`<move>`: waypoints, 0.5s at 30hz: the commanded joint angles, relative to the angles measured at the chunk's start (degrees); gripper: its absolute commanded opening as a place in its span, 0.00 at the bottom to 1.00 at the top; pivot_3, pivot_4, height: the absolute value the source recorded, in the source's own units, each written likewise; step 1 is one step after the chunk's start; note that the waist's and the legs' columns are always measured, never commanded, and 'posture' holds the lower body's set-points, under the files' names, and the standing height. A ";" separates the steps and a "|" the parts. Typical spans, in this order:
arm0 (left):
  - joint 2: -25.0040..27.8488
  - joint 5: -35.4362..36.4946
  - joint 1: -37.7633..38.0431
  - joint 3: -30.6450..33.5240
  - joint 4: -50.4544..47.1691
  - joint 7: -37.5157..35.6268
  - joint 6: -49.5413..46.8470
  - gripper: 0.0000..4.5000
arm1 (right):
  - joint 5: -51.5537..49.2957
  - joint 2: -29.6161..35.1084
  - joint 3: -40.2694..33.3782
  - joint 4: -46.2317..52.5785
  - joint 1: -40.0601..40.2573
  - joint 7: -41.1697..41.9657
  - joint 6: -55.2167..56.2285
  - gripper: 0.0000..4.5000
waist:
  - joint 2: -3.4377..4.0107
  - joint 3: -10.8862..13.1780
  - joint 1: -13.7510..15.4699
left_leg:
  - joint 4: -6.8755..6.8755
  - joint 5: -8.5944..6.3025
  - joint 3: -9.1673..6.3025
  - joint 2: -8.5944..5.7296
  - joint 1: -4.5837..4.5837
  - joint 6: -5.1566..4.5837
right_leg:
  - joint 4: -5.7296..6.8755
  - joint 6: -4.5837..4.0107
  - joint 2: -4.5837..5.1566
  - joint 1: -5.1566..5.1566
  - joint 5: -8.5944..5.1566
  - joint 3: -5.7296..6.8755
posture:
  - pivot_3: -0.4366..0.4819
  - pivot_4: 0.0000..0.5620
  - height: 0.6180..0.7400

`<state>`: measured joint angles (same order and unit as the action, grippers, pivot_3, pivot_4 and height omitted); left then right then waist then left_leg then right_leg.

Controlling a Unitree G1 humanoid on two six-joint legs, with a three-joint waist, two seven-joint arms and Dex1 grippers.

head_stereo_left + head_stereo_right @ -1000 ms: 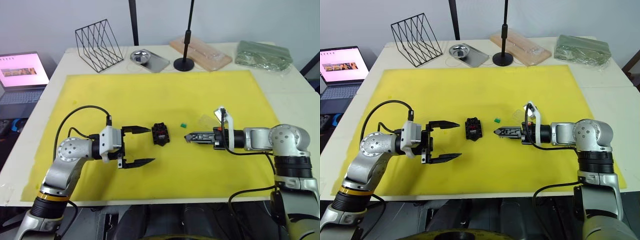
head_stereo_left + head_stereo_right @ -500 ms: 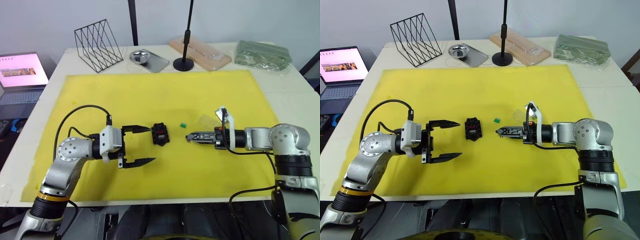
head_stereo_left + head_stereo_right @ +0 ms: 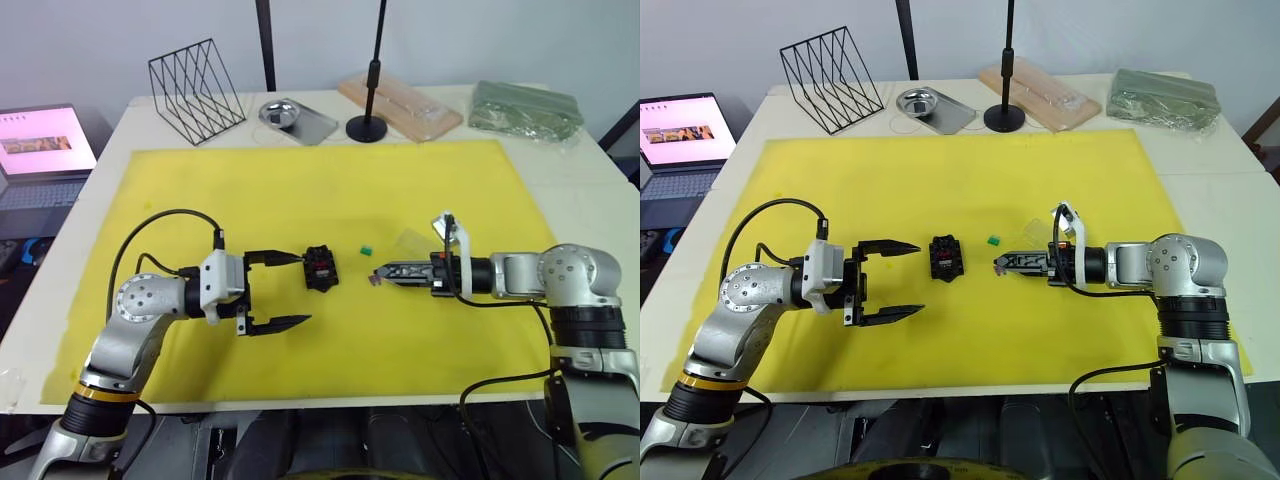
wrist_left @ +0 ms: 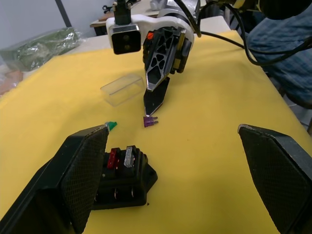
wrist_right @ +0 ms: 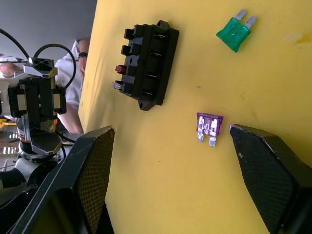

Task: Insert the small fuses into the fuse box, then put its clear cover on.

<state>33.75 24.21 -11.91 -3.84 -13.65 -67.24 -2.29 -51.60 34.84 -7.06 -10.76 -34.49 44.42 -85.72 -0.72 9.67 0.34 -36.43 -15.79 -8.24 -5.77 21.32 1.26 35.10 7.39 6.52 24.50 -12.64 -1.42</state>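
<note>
The left arm comes in from the lower left of the head view and bends at the elbow. Its left gripper (image 3: pixel 277 291) points toward the middle, and its two black fingers (image 3: pixel 283 324) are spread wide apart with nothing between them. The right arm comes in from the lower right and bends sharply at the elbow, pointing left. The right gripper (image 3: pixel 381 273) has its fingers (image 5: pixel 265 180) apart too, and they hold nothing.

purple fuse (image 5: pixel 209 127) dropped (on mat), right claw (image 3: pixel 381 273) partly open
</note>
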 commanded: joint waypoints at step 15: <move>0.42 -0.46 -0.72 -0.52 -1.95 1.13 0.12 1.00 | 3.49 -0.96 3.84 -3.53 -1.41 5.48 3.63 0.53 | 0.00 0.00 -0.18 | 0.02 0.00 0.00 0.00 -0.01 0.00 | 0.00 0.00 -0.01 0.01 0.00 0.00 | 0.48 0.27 1.00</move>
<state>33.75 23.96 -12.14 -3.88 -14.09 -66.27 -2.38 -47.97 34.45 -3.69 -14.29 -34.98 48.83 -82.15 -0.72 9.66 0.16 -36.41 -15.79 -8.24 -5.76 21.32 1.26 35.09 7.39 6.52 24.51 -12.64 -1.43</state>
